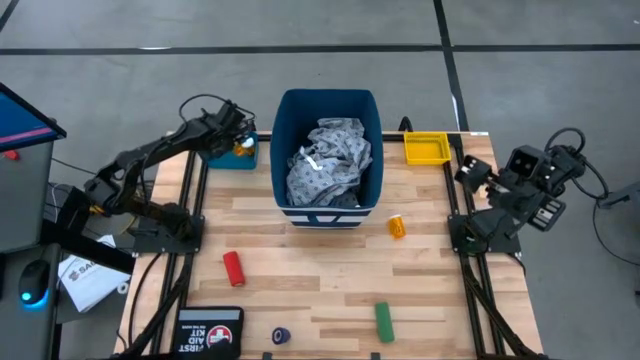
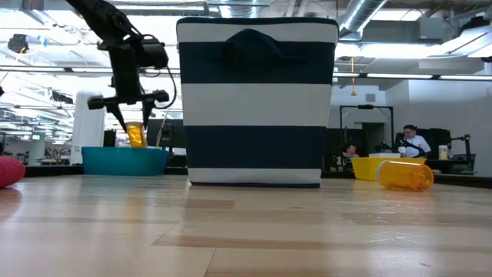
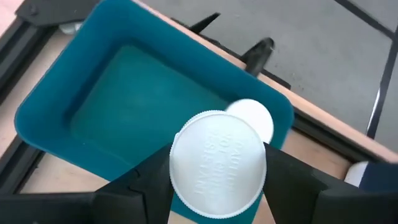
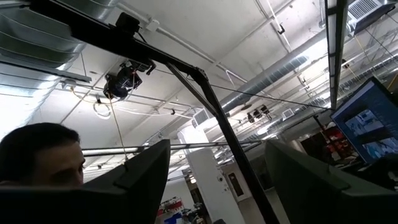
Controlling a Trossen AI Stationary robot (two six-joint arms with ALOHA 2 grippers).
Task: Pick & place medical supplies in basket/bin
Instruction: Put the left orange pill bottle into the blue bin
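My left gripper [image 1: 238, 140] is over the teal tray [image 1: 243, 160] at the table's far left and is shut on a small orange bottle [image 2: 136, 135] with a white cap [image 3: 217, 165]. A second white round cap [image 3: 254, 117] shows just beyond it, by the tray's rim [image 3: 56, 93]. The tall dark blue bin [image 1: 328, 110] stands at mid-table with the grey patterned gown [image 1: 328, 160] bunched inside. The yellow tray [image 1: 426, 148] sits right of the bin. My right gripper [image 4: 217, 186] is open, raised at the table's right edge and pointing up at the ceiling. My left gripper pinches the orange bottle at its capped top end [image 3: 186, 186], one finger on each side. The fingers [image 2: 123, 115] come from above, pointing down. The bottle hangs upright below them, and its lower end is hidden behind the teal tray's wall [image 2: 123, 160].
Another orange bottle [image 1: 397, 225] lies on its side right of the bin. On the near half of the table lie a red cylinder [image 1: 233, 267], a green cylinder [image 1: 384, 320], a dark blue roll [image 1: 281, 337] and the black first aid pouch [image 1: 210, 332]. People sit in the room beyond.
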